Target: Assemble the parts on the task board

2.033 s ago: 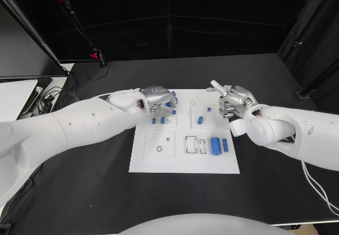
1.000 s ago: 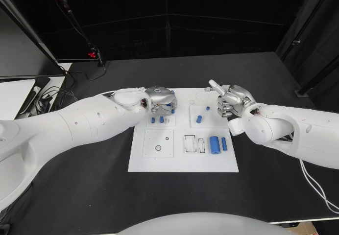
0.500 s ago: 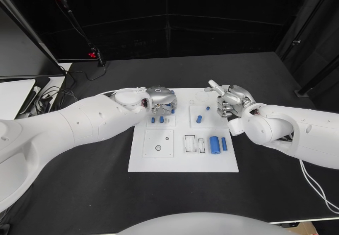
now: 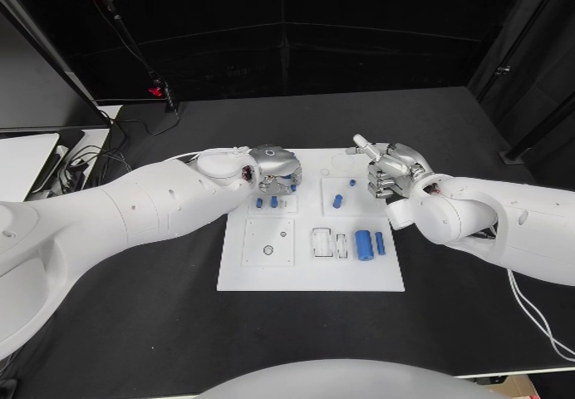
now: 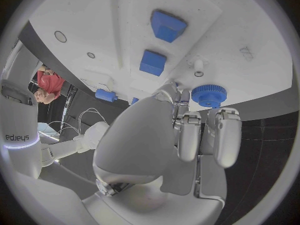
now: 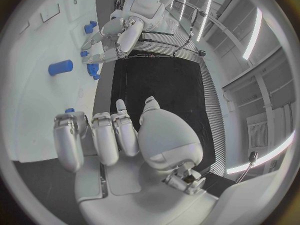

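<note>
While both hands (image 4: pixel 273 169) (image 4: pixel 390 170) hover curled, blue parts (image 4: pixel 364 247) dot the task board (image 4: pixel 309 278).

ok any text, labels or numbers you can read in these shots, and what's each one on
"sharpa", seen mirrored, on a white robot arm at the rim of the left wrist view.
The task board has outlines and small marks in the head view, but none reads as letters or numbers.
The blue parts, the left hand and the right hand show no legible writing.
</note>
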You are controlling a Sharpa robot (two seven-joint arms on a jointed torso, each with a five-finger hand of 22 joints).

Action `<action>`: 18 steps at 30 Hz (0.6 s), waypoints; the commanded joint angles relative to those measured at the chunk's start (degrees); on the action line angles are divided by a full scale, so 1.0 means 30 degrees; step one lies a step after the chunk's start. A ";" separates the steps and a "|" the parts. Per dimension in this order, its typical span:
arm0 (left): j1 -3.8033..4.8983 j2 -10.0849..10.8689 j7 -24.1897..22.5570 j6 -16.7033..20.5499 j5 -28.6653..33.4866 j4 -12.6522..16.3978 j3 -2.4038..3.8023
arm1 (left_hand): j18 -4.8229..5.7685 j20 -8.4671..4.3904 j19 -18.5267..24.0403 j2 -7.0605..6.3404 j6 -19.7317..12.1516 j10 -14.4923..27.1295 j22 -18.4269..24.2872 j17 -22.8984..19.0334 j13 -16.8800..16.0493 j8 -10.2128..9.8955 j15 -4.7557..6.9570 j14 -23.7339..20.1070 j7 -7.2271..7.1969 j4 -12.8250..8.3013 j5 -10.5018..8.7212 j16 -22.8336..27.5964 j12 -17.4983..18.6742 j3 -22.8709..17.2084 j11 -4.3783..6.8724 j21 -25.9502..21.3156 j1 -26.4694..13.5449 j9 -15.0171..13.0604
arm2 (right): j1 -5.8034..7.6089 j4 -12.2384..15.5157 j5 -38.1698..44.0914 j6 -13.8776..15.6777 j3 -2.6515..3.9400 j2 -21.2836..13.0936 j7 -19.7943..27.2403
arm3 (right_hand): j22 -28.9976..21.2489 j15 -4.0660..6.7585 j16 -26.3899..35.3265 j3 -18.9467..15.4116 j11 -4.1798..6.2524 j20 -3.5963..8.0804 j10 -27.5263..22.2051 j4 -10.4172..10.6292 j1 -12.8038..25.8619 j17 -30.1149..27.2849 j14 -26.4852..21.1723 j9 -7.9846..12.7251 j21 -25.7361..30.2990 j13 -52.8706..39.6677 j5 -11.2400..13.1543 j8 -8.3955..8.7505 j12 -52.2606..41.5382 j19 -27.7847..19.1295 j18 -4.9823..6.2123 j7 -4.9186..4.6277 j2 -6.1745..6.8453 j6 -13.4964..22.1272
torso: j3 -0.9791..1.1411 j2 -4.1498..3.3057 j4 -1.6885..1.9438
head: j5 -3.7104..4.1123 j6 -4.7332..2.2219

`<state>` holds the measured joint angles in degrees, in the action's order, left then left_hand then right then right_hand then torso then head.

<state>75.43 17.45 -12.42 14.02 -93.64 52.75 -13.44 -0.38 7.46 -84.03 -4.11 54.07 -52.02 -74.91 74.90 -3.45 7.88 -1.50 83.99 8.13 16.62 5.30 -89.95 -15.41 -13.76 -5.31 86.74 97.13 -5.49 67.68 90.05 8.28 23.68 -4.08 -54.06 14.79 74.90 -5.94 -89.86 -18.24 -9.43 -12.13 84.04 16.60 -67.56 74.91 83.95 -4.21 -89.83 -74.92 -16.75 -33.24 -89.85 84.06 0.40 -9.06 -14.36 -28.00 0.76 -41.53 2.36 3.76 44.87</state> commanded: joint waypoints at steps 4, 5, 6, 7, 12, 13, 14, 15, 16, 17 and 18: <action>-0.0032 0.0008 0.0222 -0.0632 -0.0118 0.0056 -0.0021 | -0.0219 -0.0195 -0.1086 0.0030 0.0196 -0.0224 -0.4564 0.5032 -0.0034 -0.0012 0.0101 0.2002 -0.0021 -0.0032 -0.0066 -0.0016 0.0068 -0.0153 0.0001 -0.0056 -0.0172 -0.0008 | 0.0030 0.0121 0.0037 -0.0143 0.0010 -0.0046 0.0062 | 0.5032 -0.0147 -0.0047 0.0017 -0.0075 -0.0144 0.1987 0.0013 -0.0106 0.5029 0.2018 -0.0017 -0.0056 -0.5027 -0.0128 -0.0040 -0.0048 0.1981 -0.0135 -0.1606 -0.0013 0.0069 | 0.0009 0.0005 -0.0015 | 0.0062 0.0098; -0.0032 0.0007 0.0204 -0.0623 -0.0118 0.0069 -0.0021 | -0.0218 -0.0195 -0.1087 0.0031 0.0198 -0.0226 -0.4564 0.5032 -0.0033 -0.0012 0.0100 0.2002 -0.0023 -0.0032 -0.0067 -0.0016 0.0070 -0.0155 0.0003 -0.0056 -0.0172 -0.0008 | 0.0030 0.0132 0.0029 -0.0143 0.0010 -0.0058 0.0059 | 0.5032 -0.0147 -0.0047 0.0017 -0.0075 -0.0144 0.1987 0.0013 -0.0106 0.5029 0.2018 -0.0017 -0.0056 -0.5027 -0.0128 -0.0040 -0.0048 0.1981 -0.0135 -0.1606 -0.0013 0.0069 | 0.0011 0.0004 -0.0012 | 0.0075 0.0084; -0.0032 0.0004 0.0188 -0.0611 -0.0118 0.0081 -0.0021 | -0.0211 -0.0196 -0.1106 0.0046 0.0226 -0.0249 -0.4574 0.5032 -0.0031 -0.0008 0.0093 0.2002 -0.0038 -0.0036 -0.0065 -0.0016 0.0081 -0.0185 0.0020 -0.0032 -0.0173 -0.0009 | 0.0030 0.0141 0.0011 -0.0142 0.0010 -0.0068 0.0057 | 0.5032 -0.0147 -0.0047 0.0017 -0.0075 -0.0144 0.1987 0.0013 -0.0106 0.5029 0.2018 -0.0017 -0.0056 -0.5027 -0.0128 -0.0040 -0.0048 0.1981 -0.0135 -0.1606 -0.0013 0.0069 | 0.0016 0.0000 0.0000 | 0.0090 0.0077; -0.0033 -0.0002 0.0178 -0.0609 -0.0118 0.0091 -0.0021 | -0.0200 -0.0198 -0.1132 0.0063 0.0277 -0.0292 -0.4588 0.5032 -0.0029 0.0004 0.0099 0.2002 -0.0073 -0.0048 -0.0062 -0.0016 0.0093 -0.0231 0.0049 -0.0001 -0.0159 -0.0013 | 0.0030 0.0148 -0.0021 -0.0141 0.0010 -0.0074 0.0056 | 0.5032 -0.0147 -0.0047 0.0017 -0.0075 -0.0144 0.1987 0.0013 -0.0106 0.5029 0.2018 -0.0017 -0.0056 -0.5027 -0.0128 -0.0040 -0.0048 0.1981 -0.0135 -0.1606 -0.0013 0.0069 | 0.0017 -0.0002 0.0004 | 0.0092 0.0073; -0.0038 -0.0036 0.0188 -0.0645 -0.0118 0.0096 -0.0021 | -0.0186 -0.0221 -0.1170 0.0080 0.0542 -0.0585 -0.4609 0.5032 -0.0031 0.0070 0.0138 0.2002 -0.0163 -0.0068 -0.0072 -0.0016 0.0107 -0.0391 0.0132 0.0041 -0.0144 -0.0041 | 0.0031 0.0164 -0.0128 -0.0159 0.0010 -0.0078 0.0050 | 0.5032 -0.0150 -0.0047 0.0016 -0.0077 -0.0147 0.1987 0.0017 -0.0106 0.5029 0.2018 -0.0018 -0.0056 -0.5027 -0.0127 -0.0054 -0.0048 0.1981 -0.0135 -0.1608 -0.0020 0.0061 | 0.0011 0.0009 0.0005 | 0.0063 0.0084; -0.0040 -0.0042 0.0200 -0.0661 -0.0118 0.0095 -0.0021 | -0.0180 -0.0229 -0.1185 0.0075 0.0644 -0.0695 -0.4617 0.5032 -0.0031 0.0101 0.0149 0.2002 -0.0184 -0.0072 -0.0077 -0.0016 0.0108 -0.0432 0.0154 0.0059 -0.0144 -0.0055 | 0.0031 0.0170 -0.0140 -0.0165 0.0010 -0.0082 0.0048 | 0.5032 -0.0150 -0.0047 0.0016 -0.0077 -0.0147 0.1987 0.0017 -0.0106 0.5029 0.2018 -0.0018 -0.0056 -0.5027 -0.0127 -0.0054 -0.0048 0.1981 -0.0135 -0.1608 -0.0020 0.0061 | 0.0009 0.0009 0.0005 | 0.0059 0.0082; -0.0042 -0.0046 0.0214 -0.0674 -0.0118 0.0089 -0.0021 | -0.0178 -0.0237 -0.1190 0.0069 0.0759 -0.0819 -0.4620 0.5032 -0.0030 0.0137 0.0156 0.2002 -0.0207 -0.0076 -0.0079 -0.0016 0.0110 -0.0475 0.0175 0.0063 -0.0144 -0.0073 | 0.0031 0.0176 -0.0150 -0.0168 0.0010 -0.0085 0.0044 | 0.5032 -0.0150 -0.0047 0.0016 -0.0077 -0.0147 0.1987 0.0017 -0.0106 0.5029 0.2018 -0.0018 -0.0056 -0.5027 -0.0127 -0.0054 -0.0048 0.1981 -0.0135 -0.1608 -0.0020 0.0061 | 0.0009 0.0009 0.0005 | 0.0059 0.0082; -0.0044 -0.0051 0.0244 -0.0677 -0.0118 0.0075 -0.0021 | -0.0170 -0.0247 -0.1212 0.0073 0.0915 -0.1002 -0.4632 0.5032 -0.0028 0.0183 0.0167 0.2002 -0.0240 -0.0088 -0.0079 -0.0016 0.0115 -0.0545 0.0210 0.0088 -0.0126 -0.0096 | 0.0031 0.0181 -0.0160 -0.0169 0.0010 -0.0089 0.0041 | 0.5032 -0.0150 -0.0047 0.0016 -0.0077 -0.0147 0.1987 0.0017 -0.0106 0.5029 0.2018 -0.0018 -0.0056 -0.5027 -0.0127 -0.0054 -0.0048 0.1981 -0.0135 -0.1608 -0.0020 0.0061 | 0.0003 -0.0002 0.0014 | 0.0062 0.0065; -0.0045 -0.0053 0.0253 -0.0678 -0.0118 0.0065 -0.0021 | -0.0160 -0.0254 -0.1239 0.0077 0.1034 -0.1148 -0.4646 0.5032 -0.0027 0.0216 0.0170 0.2002 -0.0260 -0.0104 -0.0077 -0.0016 0.0119 -0.0605 0.0232 0.0121 -0.0096 -0.0115 | 0.0031 0.0181 -0.0165 -0.0171 0.0010 -0.0089 0.0039 | 0.5032 -0.0150 -0.0047 0.0016 -0.0077 -0.0147 0.1987 0.0017 -0.0106 0.5029 0.2018 -0.0018 -0.0056 -0.5027 -0.0127 -0.0054 -0.0048 0.1981 -0.0135 -0.1608 -0.0020 0.0061 | 0.0002 0.0001 0.0016 | 0.0065 0.0071; -0.0046 -0.0055 0.0262 -0.0672 -0.0118 0.0056 -0.0021 | -0.0152 -0.0258 -0.1258 0.0082 0.1169 -0.1315 -0.4657 0.5032 -0.0026 0.0257 0.0165 0.2002 -0.0277 -0.0112 -0.0078 -0.0016 0.0120 -0.0662 0.0250 0.0143 -0.0071 -0.0137 | 0.0031 0.0181 -0.0169 -0.0170 0.0010 -0.0089 0.0038 | 0.5032 -0.0150 -0.0047 0.0016 -0.0077 -0.0147 0.1987 0.0017 -0.0106 0.5029 0.2018 -0.0018 -0.0056 -0.5027 -0.0127 -0.0054 -0.0048 0.1981 -0.0135 -0.1608 -0.0020 0.0061 | 0.0000 0.0007 0.0012 | 0.0055 0.0085; -0.0047 -0.0056 0.0272 -0.0659 -0.0118 0.0048 -0.0021 | -0.0148 -0.0260 -0.1269 0.0082 0.1309 -0.1490 -0.4663 0.5032 -0.0025 0.0298 0.0161 0.2002 -0.0294 -0.0116 -0.0081 -0.0016 0.0127 -0.0715 0.0267 0.0156 -0.0053 -0.0161 | 0.0031 0.0182 -0.0172 -0.0169 0.0010 -0.0089 0.0039 | 0.5032 -0.0150 -0.0047 0.0016 -0.0077 -0.0147 0.1987 0.0017 -0.0106 0.5029 0.2018 -0.0018 -0.0056 -0.5027 -0.0127 -0.0054 -0.0048 0.1981 -0.0135 -0.1608 -0.0020 0.0061 | 0.0002 0.0009 0.0011 | 0.0055 0.0078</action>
<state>75.48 17.29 -12.07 13.67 -93.63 52.95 -13.36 -0.39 7.05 -84.03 -4.11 57.62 -56.08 -74.91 74.91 -3.46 8.49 -1.50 83.99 7.29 16.28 5.30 -89.95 -15.23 -15.53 -4.51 87.04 97.13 -5.85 67.68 90.40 8.07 23.66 -4.08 -54.30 14.70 74.90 -5.94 -89.86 -18.24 -9.43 -12.12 84.04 16.60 -67.56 74.91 83.95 -4.20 -89.83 -74.92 -16.75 -33.24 -89.86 84.06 0.41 -9.06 -14.36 -28.00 0.79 -41.53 2.36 3.95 45.09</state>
